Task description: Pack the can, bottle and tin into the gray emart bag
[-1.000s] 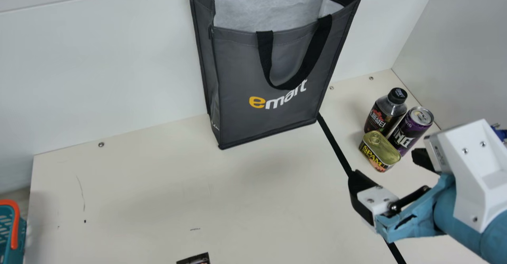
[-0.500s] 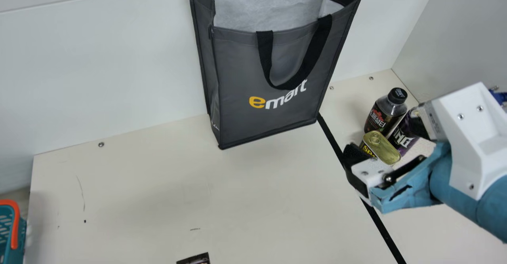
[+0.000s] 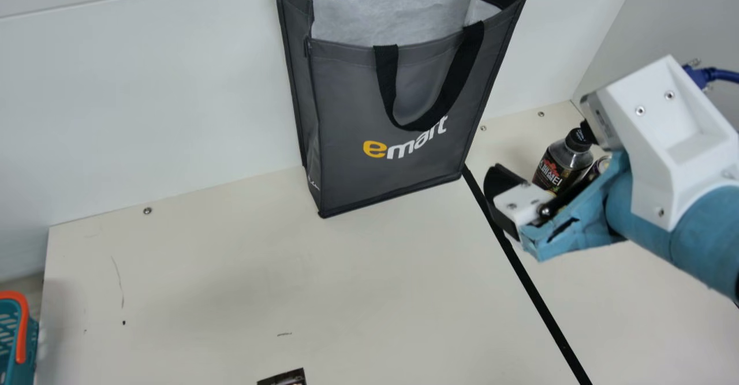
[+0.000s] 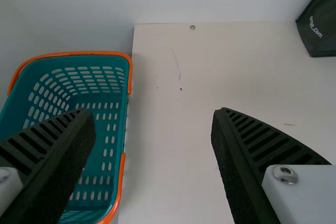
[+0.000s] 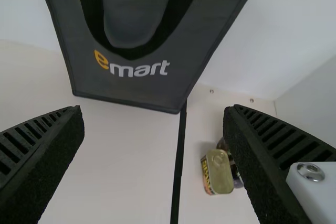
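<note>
In the main view my right gripper (image 3: 541, 155) is open above the table at the right, in front of the bottle (image 3: 559, 165). The purple can (image 3: 602, 164) stands beside the bottle, mostly covered by the arm. The right wrist view has my right gripper (image 5: 153, 115) with empty space between its spread fingers; the yellow tin (image 5: 219, 171) lies close by one finger, which partly covers the items behind it. The gray emart bag (image 3: 392, 102) stands upright against the back wall, its top open. My left gripper (image 4: 153, 121) is open and empty beside the basket.
A teal basket (image 4: 102, 95) with orange handles stands off the table's left edge. A dark printed item (image 3: 286, 378) is at the main view's bottom edge. Black tape (image 3: 540, 304) crosses the table, and a side wall (image 3: 681, 4) rises at the right.
My right gripper has moved up and toward the back of the table, slightly left, in the main view, now covering the tin and most of the can there. The bag and bottle have stayed put.
</note>
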